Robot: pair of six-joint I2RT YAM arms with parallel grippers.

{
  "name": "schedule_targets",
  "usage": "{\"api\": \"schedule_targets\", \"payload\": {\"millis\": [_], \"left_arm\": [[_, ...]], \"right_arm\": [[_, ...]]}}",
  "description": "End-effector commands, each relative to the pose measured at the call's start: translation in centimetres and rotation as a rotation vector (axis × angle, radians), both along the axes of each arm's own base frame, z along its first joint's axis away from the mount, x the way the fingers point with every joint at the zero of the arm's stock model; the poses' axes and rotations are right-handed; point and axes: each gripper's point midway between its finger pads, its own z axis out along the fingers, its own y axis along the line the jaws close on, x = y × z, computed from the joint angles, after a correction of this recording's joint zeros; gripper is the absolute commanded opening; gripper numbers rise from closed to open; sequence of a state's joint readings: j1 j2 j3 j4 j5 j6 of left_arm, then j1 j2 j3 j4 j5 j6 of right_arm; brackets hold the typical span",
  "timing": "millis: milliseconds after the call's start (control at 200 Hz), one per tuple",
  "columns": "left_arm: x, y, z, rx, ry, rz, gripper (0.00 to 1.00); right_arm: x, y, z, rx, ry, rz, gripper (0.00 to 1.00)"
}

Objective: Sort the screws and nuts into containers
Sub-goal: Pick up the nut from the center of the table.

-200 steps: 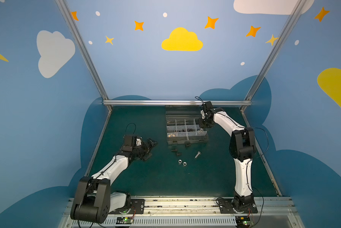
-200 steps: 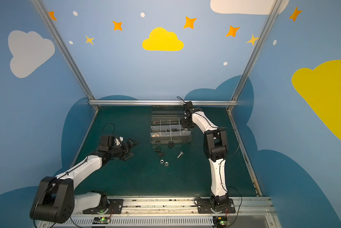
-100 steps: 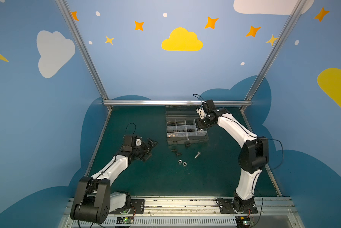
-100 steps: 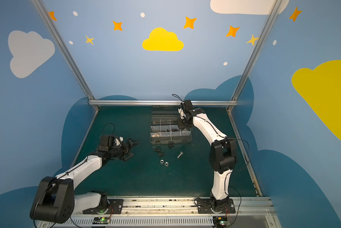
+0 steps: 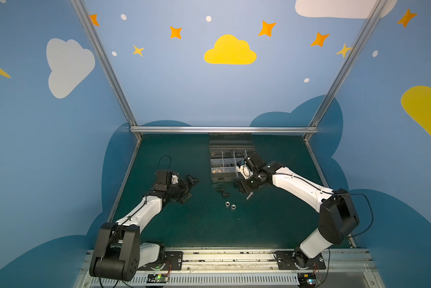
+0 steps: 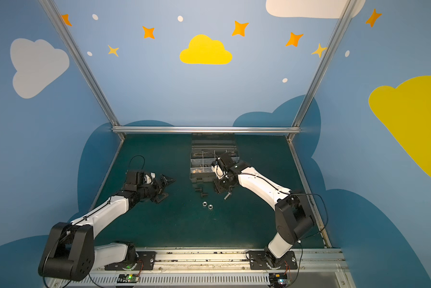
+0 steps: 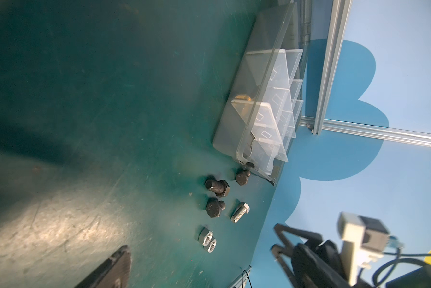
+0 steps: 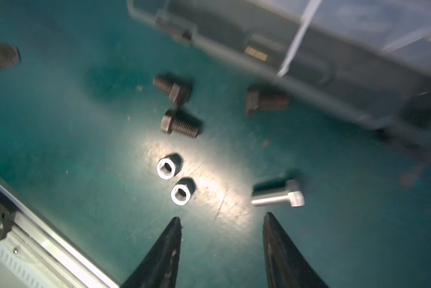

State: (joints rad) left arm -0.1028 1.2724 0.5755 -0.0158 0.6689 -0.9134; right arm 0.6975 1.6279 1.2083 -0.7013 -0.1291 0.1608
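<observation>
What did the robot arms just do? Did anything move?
The right arm swung back from over the organiser box down to the loose screws. The right pincer is open and empty. The left arm, screws and nuts stayed put.

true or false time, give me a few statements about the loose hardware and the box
1. Two shiny silver hexagonal nuts lie side by side on the green mat. True.
2. The right gripper holds the silver hex-headed bolt. False: its jaws are open and empty, and the bolt lies on the mat.
3. Three black hex-headed bolts lie outside the grey plastic organiser box. True.
4. The box's clear lid is shut. False: it is swung open.
</observation>
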Motion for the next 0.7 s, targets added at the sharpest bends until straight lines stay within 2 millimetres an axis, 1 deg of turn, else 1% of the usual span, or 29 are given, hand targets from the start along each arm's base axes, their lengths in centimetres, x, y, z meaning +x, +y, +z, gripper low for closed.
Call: {"api": "schedule_targets", "payload": {"millis": [0, 105, 185, 260, 401, 696], "left_arm": [[0.2, -0.1, 0.0, -0.006, -0.009, -0.01, 1.0], [0.1, 0.0, 0.0, -0.003, -0.006, -0.012, 1.0], [0.1, 0.0, 0.0, 0.001, -0.007, -0.011, 1.0], [0.0, 0.0, 0.0, 0.001, -0.005, -0.012, 1.0], [-0.1, 0.1, 0.0, 0.003, -0.005, -0.007, 1.0], [-0.3, 0.3, 0.2, 0.012, -0.008, -0.003, 1.0]], "right_arm": [[-0.9, 1.4, -0.6, 0.024, -0.011, -0.03, 0.51], [-2.3, 2.4, -2.6, -0.003, 0.012, 0.001, 0.51], [-2.9, 2.8, -4.1, -0.047, 0.028, 0.02, 0.51], [-3.3, 3.2, -5.1, -0.077, 0.031, 0.036, 0.51], [-3.7, 3.9, -5.9, -0.124, 0.024, 0.046, 0.51], [-3.9, 4.2, -7.4, -0.225, 0.022, 0.029, 0.51]]}}
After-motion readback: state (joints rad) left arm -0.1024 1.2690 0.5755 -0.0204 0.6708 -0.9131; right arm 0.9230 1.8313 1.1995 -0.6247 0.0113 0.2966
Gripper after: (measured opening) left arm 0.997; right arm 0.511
